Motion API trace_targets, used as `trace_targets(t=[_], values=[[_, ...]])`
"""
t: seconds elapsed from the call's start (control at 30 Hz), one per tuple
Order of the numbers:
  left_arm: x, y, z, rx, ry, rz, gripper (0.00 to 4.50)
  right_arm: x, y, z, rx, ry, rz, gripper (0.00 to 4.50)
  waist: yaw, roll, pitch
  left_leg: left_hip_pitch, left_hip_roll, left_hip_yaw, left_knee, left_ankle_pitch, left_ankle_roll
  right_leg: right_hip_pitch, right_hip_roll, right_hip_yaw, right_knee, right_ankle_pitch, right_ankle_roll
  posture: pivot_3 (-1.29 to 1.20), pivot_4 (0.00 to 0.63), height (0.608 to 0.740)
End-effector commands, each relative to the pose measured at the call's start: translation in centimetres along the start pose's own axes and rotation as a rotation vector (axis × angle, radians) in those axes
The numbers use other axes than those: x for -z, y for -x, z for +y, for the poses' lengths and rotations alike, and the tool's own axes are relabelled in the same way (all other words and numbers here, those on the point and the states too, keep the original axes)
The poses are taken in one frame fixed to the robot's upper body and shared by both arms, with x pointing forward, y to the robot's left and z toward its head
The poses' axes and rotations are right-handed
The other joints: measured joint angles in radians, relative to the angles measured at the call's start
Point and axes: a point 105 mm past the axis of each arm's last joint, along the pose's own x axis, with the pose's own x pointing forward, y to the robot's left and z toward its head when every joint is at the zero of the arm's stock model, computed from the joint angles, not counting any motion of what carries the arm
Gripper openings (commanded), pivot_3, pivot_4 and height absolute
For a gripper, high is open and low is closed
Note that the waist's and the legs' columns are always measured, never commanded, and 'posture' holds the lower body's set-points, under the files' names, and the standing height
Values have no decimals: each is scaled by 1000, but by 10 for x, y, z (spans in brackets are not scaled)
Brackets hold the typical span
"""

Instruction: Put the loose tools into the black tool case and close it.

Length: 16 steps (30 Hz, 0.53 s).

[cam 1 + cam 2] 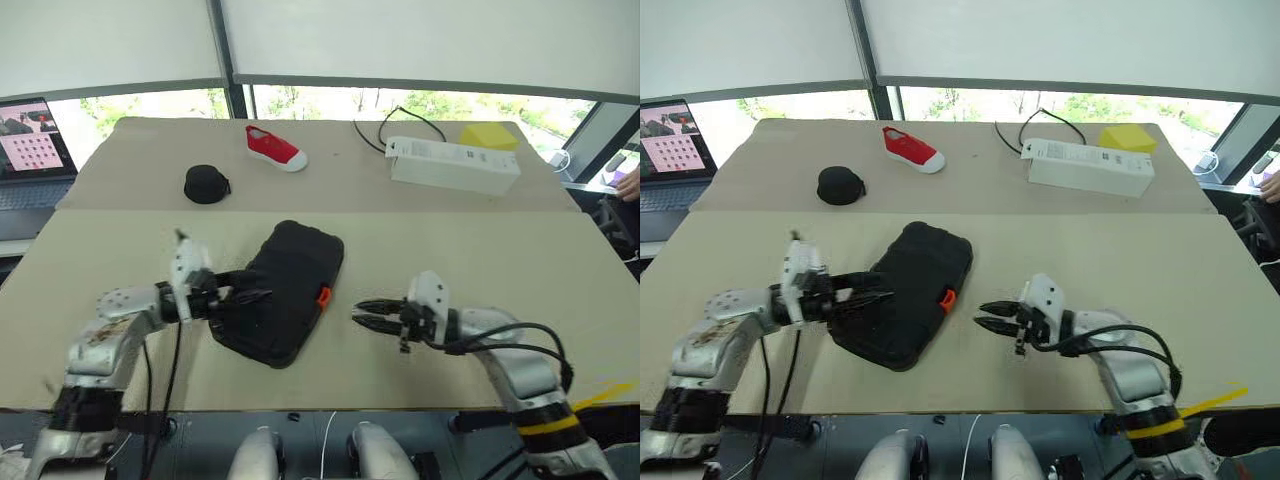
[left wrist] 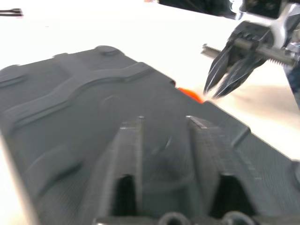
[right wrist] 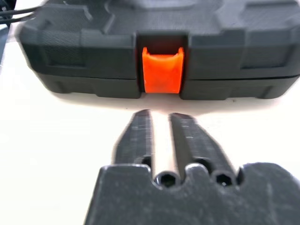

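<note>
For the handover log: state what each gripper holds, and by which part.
Nothing is held. The left gripper hangs open over the closed black tool case; the right gripper is open before its orange latch.

Beige tabletop [image 1: 470, 240], seam running across middle. Far half: small round black pouch [image 1: 206, 184] toward left, red shoe with white sole [image 1: 275, 147] just beyond it, long white box [image 1: 454, 165] on right with black cable [image 1: 395, 125] looping behind, yellow block [image 1: 490, 136] at far right corner. Laptop [image 1: 32, 150] off left edge, screen lit.
</note>
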Motion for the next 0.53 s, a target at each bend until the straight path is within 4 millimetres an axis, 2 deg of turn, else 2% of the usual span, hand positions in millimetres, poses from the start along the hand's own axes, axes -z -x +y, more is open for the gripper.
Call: trace_targets(t=[0.03, 0.1, 0.13, 0.23, 0.37, 0.53], values=[[-6, 39, 6, -105, -64, 22, 3557, -10, 27, -10, 57, 105, -22, 2613, 4, -4, 4, -1, 0, 0, 0, 0, 0, 0, 0, 0, -1, 0, 0, 0, 150, 740], [12, 71, 13, -235, -56, 122, 4146, -4, 46, -15, 87, 163, -1, 3169, 5, -7, 6, -2, -1, 0, 0, 0, 0, -1, -2, -1, -2, 0, 0, 0, 150, 740], [19, 80, 14, -275, -50, 154, 4500, -3, 52, -15, 83, 179, -11, 3641, 6, -7, 7, -2, 0, 0, 0, 0, 0, -1, -3, -1, -3, 0, 0, 0, 150, 740], [39, 104, 7, -333, -49, 254, 4500, 6, 66, -14, 52, 183, 24, 4464, 8, -7, 8, -2, 0, 0, -2, -1, 1, 1, -4, -1, -9, 0, 1, 0, 150, 740], [44, 113, 4, -410, -79, 249, 4500, 18, 77, -21, 101, 165, 56, 4464, 19, -11, 10, -1, -1, 1, -4, -1, 1, 0, -9, -3, -9, 0, 1, 0, 150, 740], [41, 106, 3, -448, -116, 206, 4500, 15, 76, -26, 134, 199, 26, 4464, 33, -11, 10, -1, -2, 2, -4, -1, 1, 0, -11, -3, -9, 1, 1, 0, 150, 740]])
